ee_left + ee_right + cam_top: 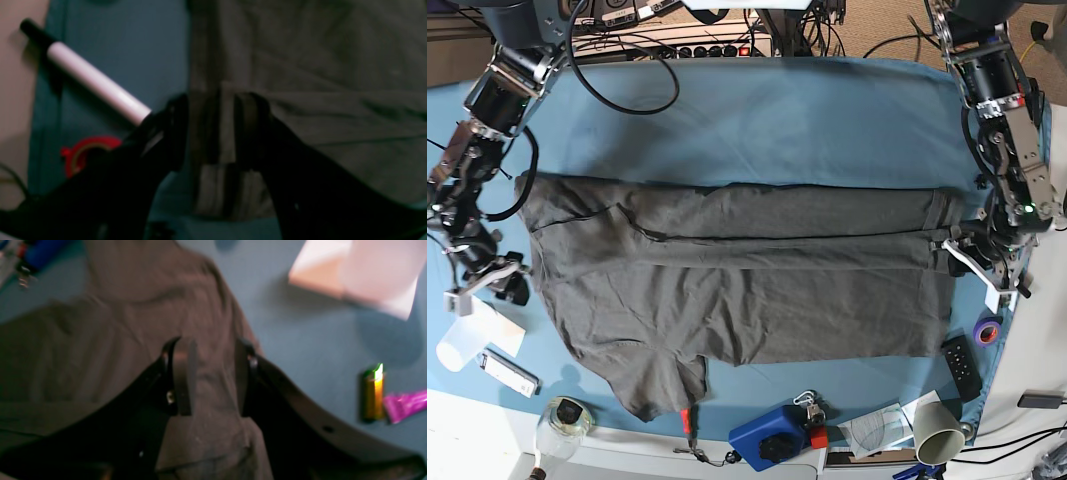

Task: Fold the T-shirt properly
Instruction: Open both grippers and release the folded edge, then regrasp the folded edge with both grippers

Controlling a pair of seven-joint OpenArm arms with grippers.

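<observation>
My left pincer (210, 130) stands with jaws apart, straddling the hem edge of the dark charcoal-grey short-sleeved cotton T-shirt (737, 290); cloth shows between the fingers (252, 126), not pinched. My right pincer (210, 376) also has jaws apart, hovering over the shirt's edge near a sleeve, cloth visible in the gap, no clamp.

The T-shirt lies spread sideways on the blue-teal tablecloth (767, 110), one long fold running across its upper half, one sleeve drooping toward the near table edge.

Left wrist view: white cylinder with black end (93, 80) and a red ring-shaped piece (83, 151) on the cloth beside the shirt. Right wrist view: yellow-green lighter (373, 395) just beside a magenta tube (405, 405), white paper sheet (357, 273) well apart from the shirt. Both wrist views blurred.
</observation>
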